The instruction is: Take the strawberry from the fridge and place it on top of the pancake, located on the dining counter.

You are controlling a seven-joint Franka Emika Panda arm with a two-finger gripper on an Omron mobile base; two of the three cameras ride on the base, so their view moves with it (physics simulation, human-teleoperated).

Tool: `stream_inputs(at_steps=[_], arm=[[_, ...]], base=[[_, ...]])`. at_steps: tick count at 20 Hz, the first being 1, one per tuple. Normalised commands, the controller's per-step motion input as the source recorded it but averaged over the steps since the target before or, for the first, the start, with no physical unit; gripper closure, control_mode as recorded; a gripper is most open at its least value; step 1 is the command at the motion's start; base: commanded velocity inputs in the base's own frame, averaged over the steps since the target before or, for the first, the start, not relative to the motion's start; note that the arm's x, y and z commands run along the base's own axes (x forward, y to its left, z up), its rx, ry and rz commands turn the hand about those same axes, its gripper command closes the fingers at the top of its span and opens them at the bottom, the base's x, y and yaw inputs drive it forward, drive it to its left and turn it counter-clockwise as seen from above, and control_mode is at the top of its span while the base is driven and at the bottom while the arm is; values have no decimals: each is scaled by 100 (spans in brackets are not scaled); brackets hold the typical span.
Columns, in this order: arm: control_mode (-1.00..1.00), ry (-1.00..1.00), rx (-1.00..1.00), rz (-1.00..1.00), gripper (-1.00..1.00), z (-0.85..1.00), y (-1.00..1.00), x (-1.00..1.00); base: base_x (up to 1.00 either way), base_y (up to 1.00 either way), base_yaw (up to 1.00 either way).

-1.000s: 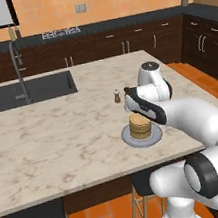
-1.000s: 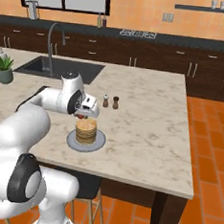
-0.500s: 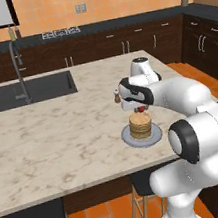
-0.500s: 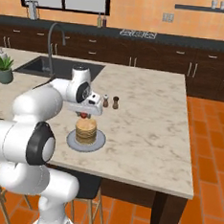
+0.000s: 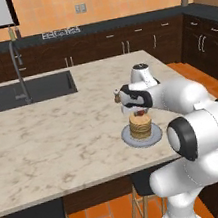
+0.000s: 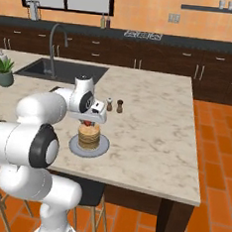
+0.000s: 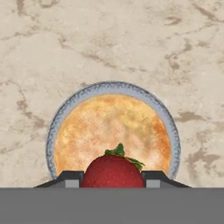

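The gripper point(image 7: 112, 181) has swung in over the pancake point(image 5: 139, 124) near the dining counter's point(image 5: 60, 135) front right edge, clamped on the strawberry point(image 7: 112, 171) just above it, so only dropping it remains.

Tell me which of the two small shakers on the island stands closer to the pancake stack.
The lighter shaker. It stands on the sink side of the dark shaker and sits nearer the pancake stack and the gripper holding the strawberry.
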Motion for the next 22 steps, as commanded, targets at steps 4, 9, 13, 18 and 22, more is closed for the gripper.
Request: stream_inputs(at_steps=[4,9,13,18,22], arm=[[-100,-12,0,0,100,-28,0,0],[-100,-12,0,0,100,-29,0,0],[-100,-5,0,0,100,-24,0,0],[-100,0,0,0,-100,-10,0,0],[-100,0,0,0,-100,3,0,0]], base=[[0,0,0],[0,0,0],[0,0,0],[0,0,0],[0,0,0]])
